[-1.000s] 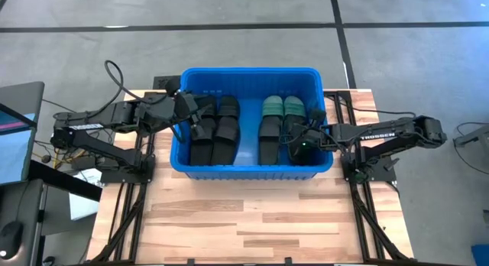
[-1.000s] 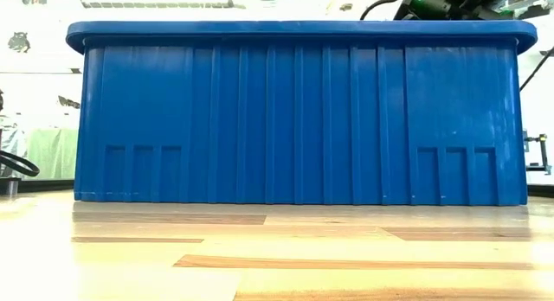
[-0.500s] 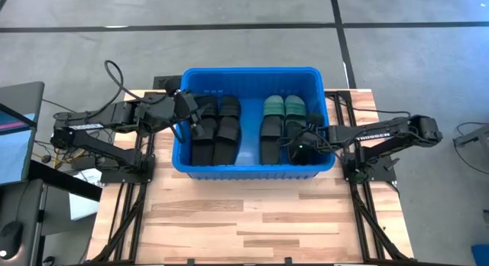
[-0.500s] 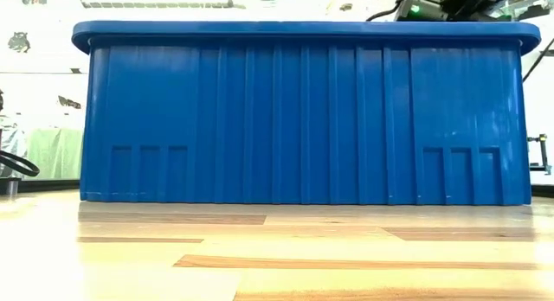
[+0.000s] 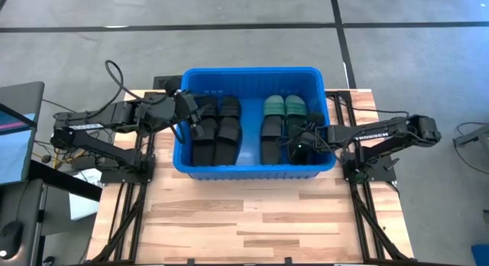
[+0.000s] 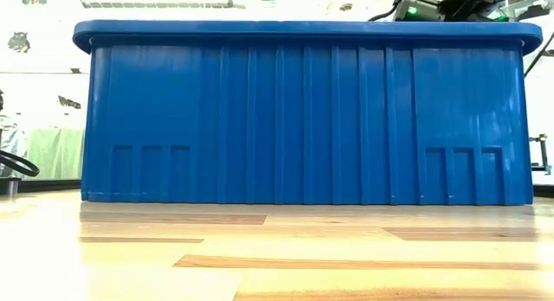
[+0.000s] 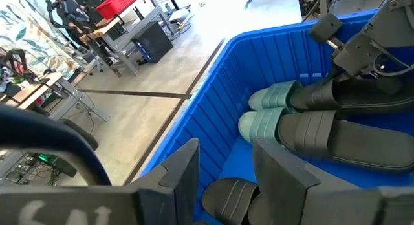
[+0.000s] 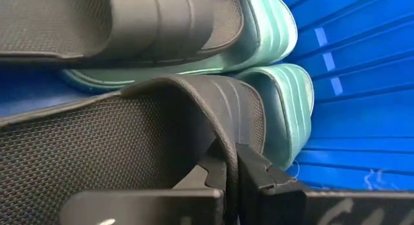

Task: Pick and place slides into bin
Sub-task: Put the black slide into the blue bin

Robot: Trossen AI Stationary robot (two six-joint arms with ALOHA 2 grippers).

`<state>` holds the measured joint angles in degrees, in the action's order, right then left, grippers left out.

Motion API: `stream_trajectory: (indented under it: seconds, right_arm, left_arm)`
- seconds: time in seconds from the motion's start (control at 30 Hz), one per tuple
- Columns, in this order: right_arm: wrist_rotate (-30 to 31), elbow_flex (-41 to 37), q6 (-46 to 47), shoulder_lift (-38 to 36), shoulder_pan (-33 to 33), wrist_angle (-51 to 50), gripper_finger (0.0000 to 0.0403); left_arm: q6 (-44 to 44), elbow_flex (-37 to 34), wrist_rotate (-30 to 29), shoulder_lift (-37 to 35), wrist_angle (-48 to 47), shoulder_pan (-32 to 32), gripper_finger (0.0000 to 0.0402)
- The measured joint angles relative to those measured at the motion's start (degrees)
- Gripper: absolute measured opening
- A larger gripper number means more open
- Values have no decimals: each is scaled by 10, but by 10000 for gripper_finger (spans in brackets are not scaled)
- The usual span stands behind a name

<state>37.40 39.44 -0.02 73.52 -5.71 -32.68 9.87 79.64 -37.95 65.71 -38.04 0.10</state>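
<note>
- The slides point(image 5: 248, 128) lie inside the bin point(image 5: 252, 168), in two groups with a strip of bare blue floor between them.
- On my left side of the bin a stack of black slides point(image 5: 215, 132) sits close against the wall.
- On my right side two pale green slides point(image 5: 284, 106) lie side by side at the far end, with black slides point(image 5: 272, 142) on top of them, towards the near wall.
- My right gripper point(image 8: 231, 168) is down inside the bin at its right wall, and its fingers are pinched tight on the edge of the strap of a black slide point(image 8: 116, 144), the one lying on the green slide nearest that wall.
- In my right wrist view the thin strap edge runs straight down between my two fingertips point(image 8: 259, 173).
- My left gripper point(image 7: 223, 180) hangs over the left-hand stack, just inside the left rim, with its fingers point(image 7: 184, 176) apart and nothing between them.
- The bin stands on the bench point(image 5: 252, 212) at its far edge, midway between my two arms, and the near half of the bench is bare wood.
- Seen from bench height, the bin's ribbed near wall point(image 6: 303, 119) hides all the slides.
</note>
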Motion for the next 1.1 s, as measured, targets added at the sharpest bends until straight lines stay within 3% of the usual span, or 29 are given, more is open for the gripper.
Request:
stream_trajectory:
  seconds: [0.3, 0.83, 1.1]
  right_arm:
    - [2, 0, 0, -1, -15, -9, 11]
    - [-66, 6, 3, -1, -24, -16, 89]
    - [-78, 39, -2, -1, -24, -44, 158]
  left_arm:
    - [0, 0, 0, 0, 0, 0, 133]
    - [0, 0, 0, 0, 0, 0, 133]
    - [3, 0, 0, 0, -1, 0, 133]
